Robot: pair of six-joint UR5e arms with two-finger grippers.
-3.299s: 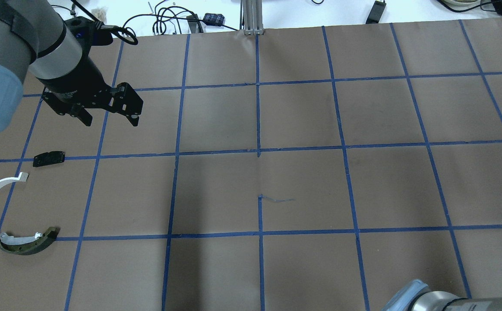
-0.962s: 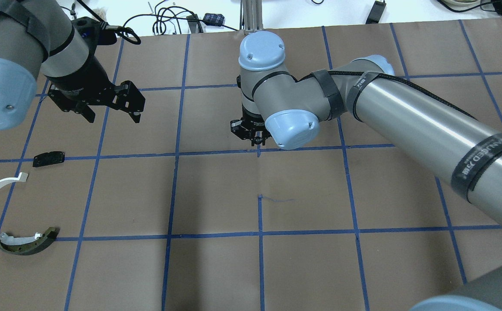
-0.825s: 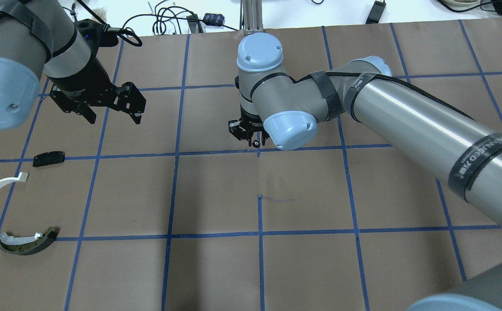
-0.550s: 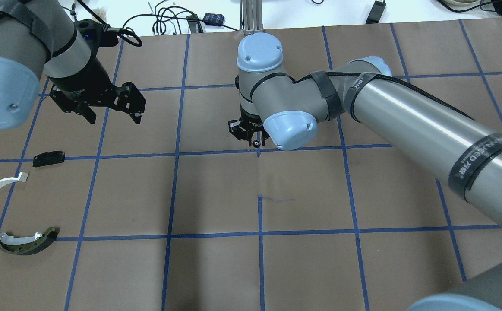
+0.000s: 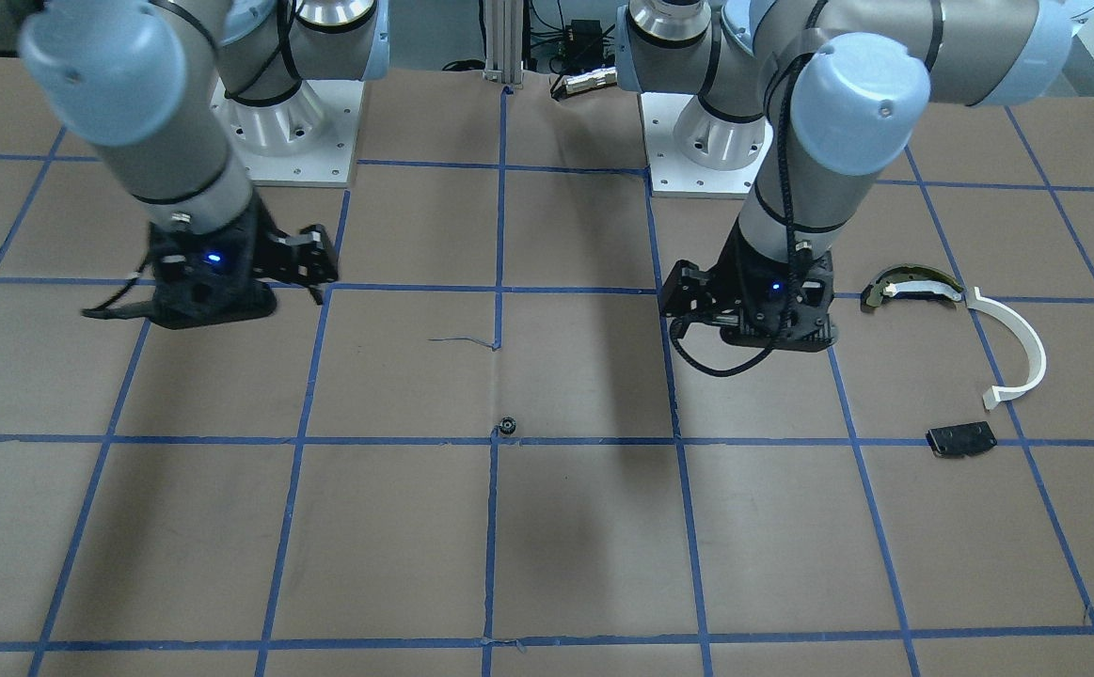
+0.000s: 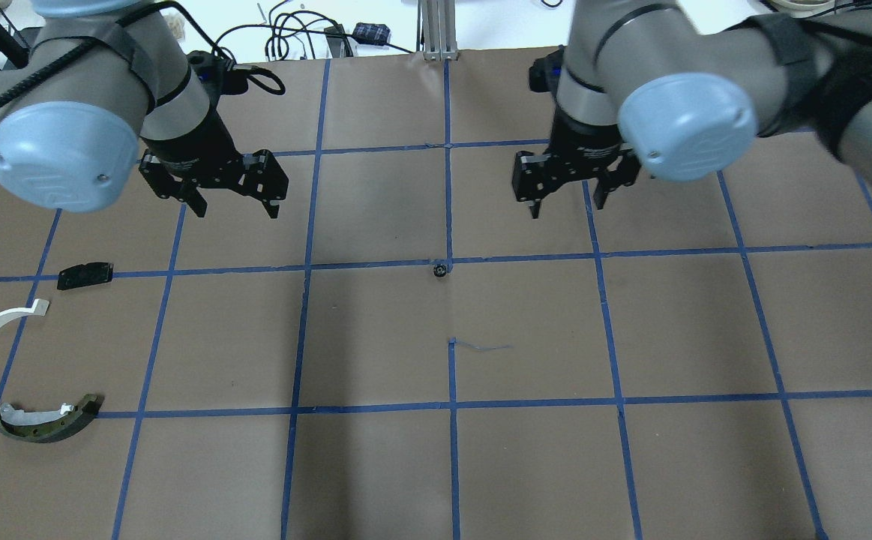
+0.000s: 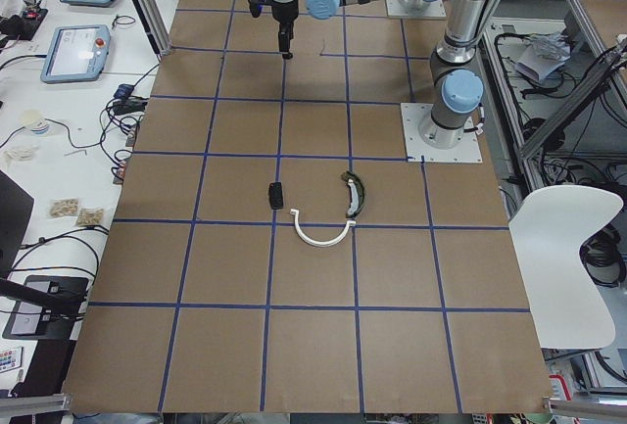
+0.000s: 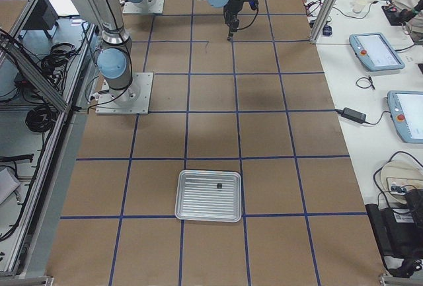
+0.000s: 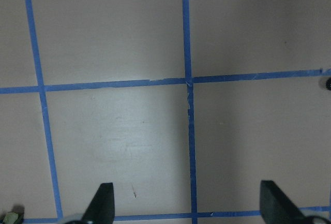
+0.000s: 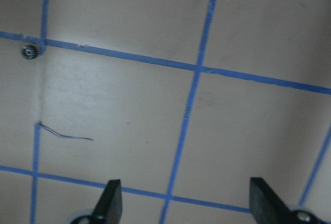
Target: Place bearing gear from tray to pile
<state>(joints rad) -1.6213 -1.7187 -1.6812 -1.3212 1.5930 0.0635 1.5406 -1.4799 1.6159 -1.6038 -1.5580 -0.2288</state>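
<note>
Currently both my grippers hover open above the table, the left gripper (image 6: 235, 210) nearer the pile (image 6: 46, 427), the right gripper (image 6: 567, 206) across the centre line. The gear (image 6: 441, 270) lies loose on a tape crossing between them, well apart from the pile.

Brown table (image 6: 376, 337), blue tape grid (image 6: 452, 406), white chair (image 7: 563, 238)
</note>
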